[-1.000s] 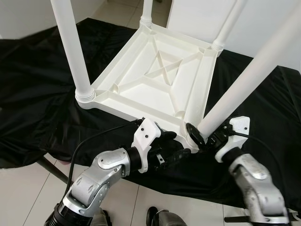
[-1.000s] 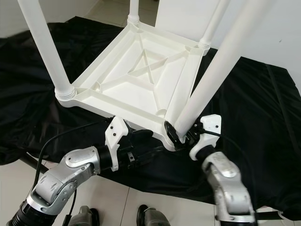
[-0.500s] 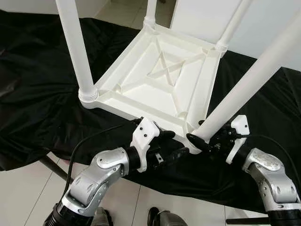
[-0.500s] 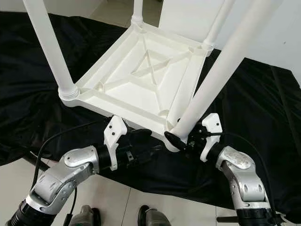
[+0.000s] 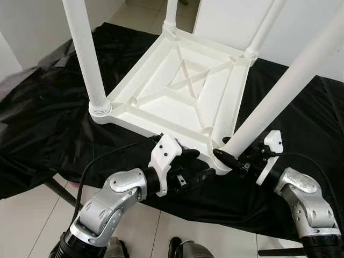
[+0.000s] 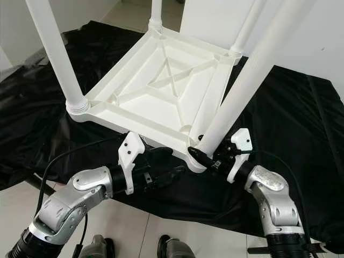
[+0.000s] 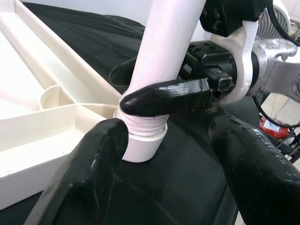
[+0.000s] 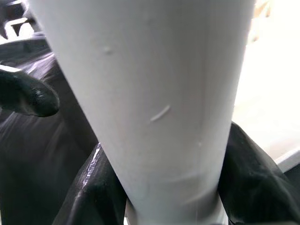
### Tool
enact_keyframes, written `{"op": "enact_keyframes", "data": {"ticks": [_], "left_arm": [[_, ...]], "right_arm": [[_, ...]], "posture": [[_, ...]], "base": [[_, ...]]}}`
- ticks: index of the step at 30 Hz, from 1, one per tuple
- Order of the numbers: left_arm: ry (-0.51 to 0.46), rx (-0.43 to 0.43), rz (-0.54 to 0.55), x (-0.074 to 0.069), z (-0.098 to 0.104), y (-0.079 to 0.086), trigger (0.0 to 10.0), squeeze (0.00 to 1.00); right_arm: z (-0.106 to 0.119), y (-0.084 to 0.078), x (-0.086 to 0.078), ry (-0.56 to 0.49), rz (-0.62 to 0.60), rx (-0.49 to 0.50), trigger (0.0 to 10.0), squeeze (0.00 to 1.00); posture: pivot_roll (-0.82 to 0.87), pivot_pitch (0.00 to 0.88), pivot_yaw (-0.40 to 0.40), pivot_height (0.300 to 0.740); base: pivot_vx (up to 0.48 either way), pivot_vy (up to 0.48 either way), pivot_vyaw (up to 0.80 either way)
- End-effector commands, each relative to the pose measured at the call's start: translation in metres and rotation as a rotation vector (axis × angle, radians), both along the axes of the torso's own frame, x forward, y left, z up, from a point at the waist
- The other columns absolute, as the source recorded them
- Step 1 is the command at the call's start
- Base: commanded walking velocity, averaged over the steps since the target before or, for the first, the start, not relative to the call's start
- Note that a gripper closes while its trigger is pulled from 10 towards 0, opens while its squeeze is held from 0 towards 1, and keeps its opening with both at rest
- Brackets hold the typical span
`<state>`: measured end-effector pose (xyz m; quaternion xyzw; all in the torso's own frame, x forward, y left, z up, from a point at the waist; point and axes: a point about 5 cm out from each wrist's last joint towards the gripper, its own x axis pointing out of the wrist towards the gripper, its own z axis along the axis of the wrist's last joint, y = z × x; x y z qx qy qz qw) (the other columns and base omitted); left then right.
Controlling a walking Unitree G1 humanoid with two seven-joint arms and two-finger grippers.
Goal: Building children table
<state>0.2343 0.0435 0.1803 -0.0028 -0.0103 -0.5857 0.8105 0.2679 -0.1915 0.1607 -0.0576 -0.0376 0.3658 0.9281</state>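
Upturned white table (image 5: 183, 91) lies on black cloth (image 5: 48, 118). Right gripper (image 5: 232, 157) clamps the near leg (image 5: 285, 91) at its base. Left gripper (image 7: 164, 154) spread open beside that corner, cable (image 5: 107, 158) trailing.

I see the white children's table (image 5: 183, 91) lying upside down on black cloth (image 5: 48, 123), its legs pointing up. My right end effector (image 5: 232, 159) clasps the base of the nearest leg (image 5: 285, 91) at its corner socket. My left end effector (image 5: 201, 169) sits just beside that corner, fingers parted.
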Motion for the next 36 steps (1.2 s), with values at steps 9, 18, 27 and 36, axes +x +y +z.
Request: {"op": "enact_keyframes", "data": {"ticks": [9, 18, 27, 36], "left_arm": [[0.016, -0.014, -0.040, -0.006, 0.001, -0.007, 10.0, 0.00], [0.020, -0.016, -0.039, -0.008, 0.000, -0.008, 10.0, 0.00], [0.021, -0.019, -0.044, -0.009, -0.001, -0.009, 10.0, 0.00], [0.014, -0.016, -0.048, -0.007, 0.000, -0.009, 10.0, 0.00]], "right_arm": [[-0.023, 0.026, 0.000, 0.065, -0.244, 0.037, 10.0, 0.00], [-0.025, 0.044, -0.002, 0.110, -0.553, 0.098, 10.0, 0.00], [-0.031, 0.054, -0.005, 0.112, -0.724, 0.054, 10.0, 0.00], [-0.020, 0.058, -0.003, 0.089, -0.613, 0.127, 10.0, 1.00]], "posture": [[0.05, 0.194, -0.095, 0.740], [0.05, 0.196, -0.110, 0.740], [0.06, 0.183, -0.119, 0.740], [0.06, 0.164, -0.117, 0.740]], "base": [[0.000, 0.000, 0.00], [0.000, 0.000, 0.00], [0.000, 0.000, 0.00], [0.000, 0.000, 0.00]]}}
